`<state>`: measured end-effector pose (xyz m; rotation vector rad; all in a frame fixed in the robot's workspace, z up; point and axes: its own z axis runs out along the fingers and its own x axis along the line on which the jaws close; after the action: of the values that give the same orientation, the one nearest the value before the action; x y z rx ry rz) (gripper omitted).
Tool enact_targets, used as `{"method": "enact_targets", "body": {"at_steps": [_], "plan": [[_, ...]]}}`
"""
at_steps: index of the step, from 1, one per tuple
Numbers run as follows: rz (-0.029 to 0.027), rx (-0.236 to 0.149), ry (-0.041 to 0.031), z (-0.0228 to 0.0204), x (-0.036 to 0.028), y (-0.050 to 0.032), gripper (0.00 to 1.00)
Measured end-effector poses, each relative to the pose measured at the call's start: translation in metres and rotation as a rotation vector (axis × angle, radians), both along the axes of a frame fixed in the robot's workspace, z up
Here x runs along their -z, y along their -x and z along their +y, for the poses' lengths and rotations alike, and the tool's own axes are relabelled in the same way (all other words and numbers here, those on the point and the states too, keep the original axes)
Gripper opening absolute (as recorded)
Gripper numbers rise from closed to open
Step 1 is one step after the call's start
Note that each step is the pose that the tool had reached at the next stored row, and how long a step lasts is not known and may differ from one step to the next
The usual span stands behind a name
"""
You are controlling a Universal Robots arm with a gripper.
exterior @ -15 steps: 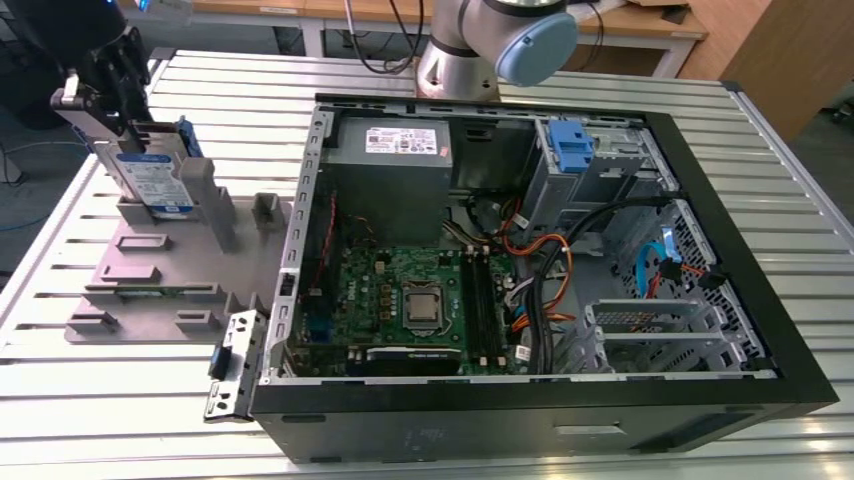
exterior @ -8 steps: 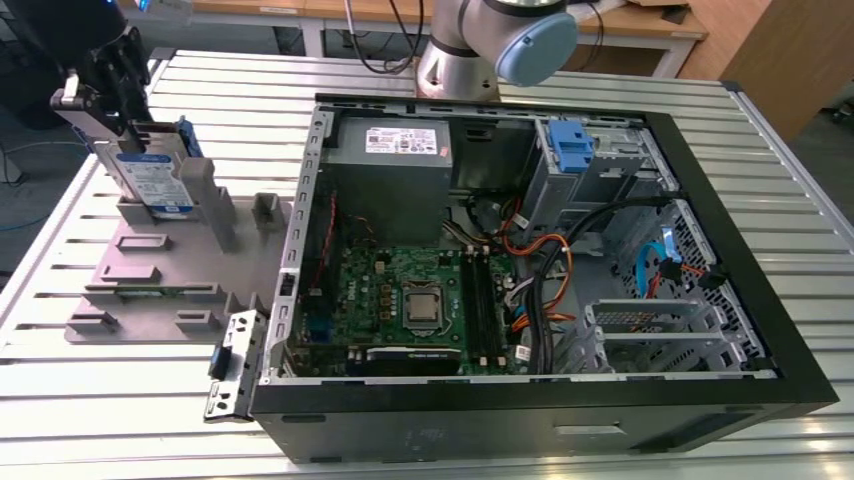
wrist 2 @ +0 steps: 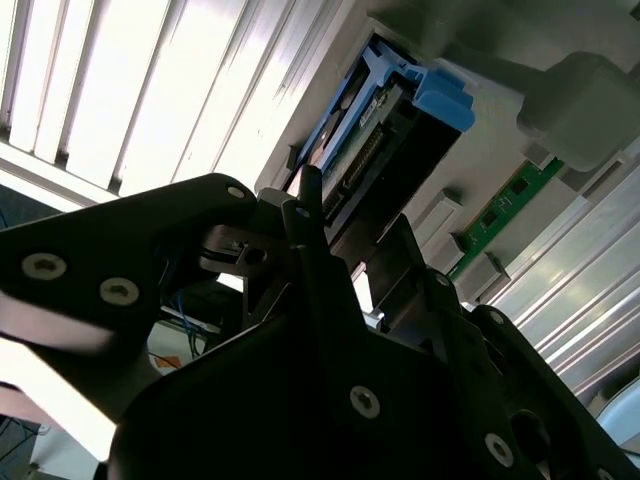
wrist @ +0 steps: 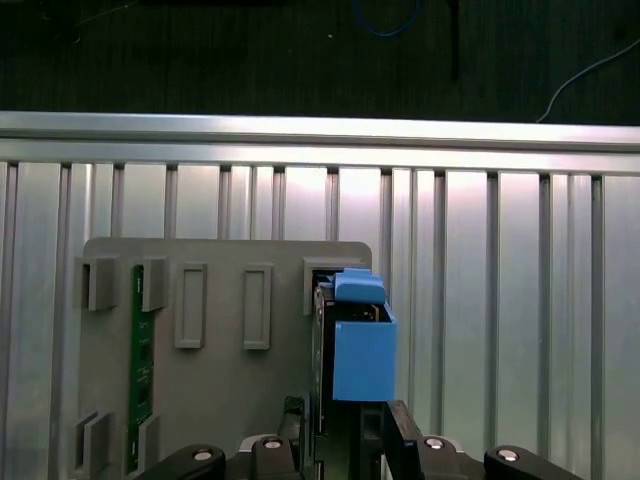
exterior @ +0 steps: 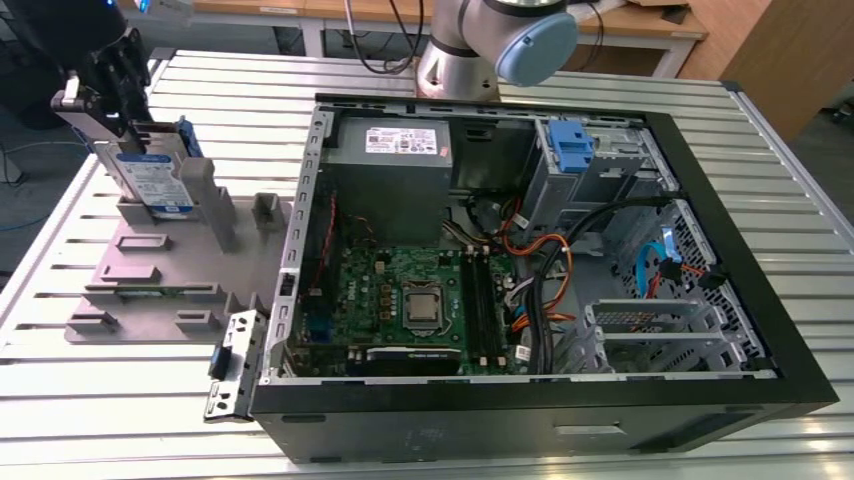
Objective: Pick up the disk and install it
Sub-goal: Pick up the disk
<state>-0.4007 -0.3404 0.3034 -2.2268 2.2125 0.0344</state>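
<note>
the gripper [wrist: 345,438] is matte black, its angular plates studded with round silver screws [wrist 2: 364,401]. behind it, the arm [exterior: 461,45] is silver-grey tubing with a pale blue joint cap [exterior: 537,45].

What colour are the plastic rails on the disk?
Blue; the rails show best in the first wrist view.

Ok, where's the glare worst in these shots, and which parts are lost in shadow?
Second wrist view: the table blows out white, and the gripper is near-black against it. First wrist view: table evenly lit, dark beyond its edge. Exterior view: soft sheen on the table, computer case interior shadowed.
</note>
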Motion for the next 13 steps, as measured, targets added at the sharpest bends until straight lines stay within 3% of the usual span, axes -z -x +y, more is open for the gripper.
{"method": "enact_targets", "body": {"at_steps": [8, 13], "plan": [[0.0, 0.0, 0.0001, 0.0, 0.0, 0.0014, 0.44], [0.0, -0.001, 0.0001, 0.0, 0.0, 0.0016, 0.52]]}}
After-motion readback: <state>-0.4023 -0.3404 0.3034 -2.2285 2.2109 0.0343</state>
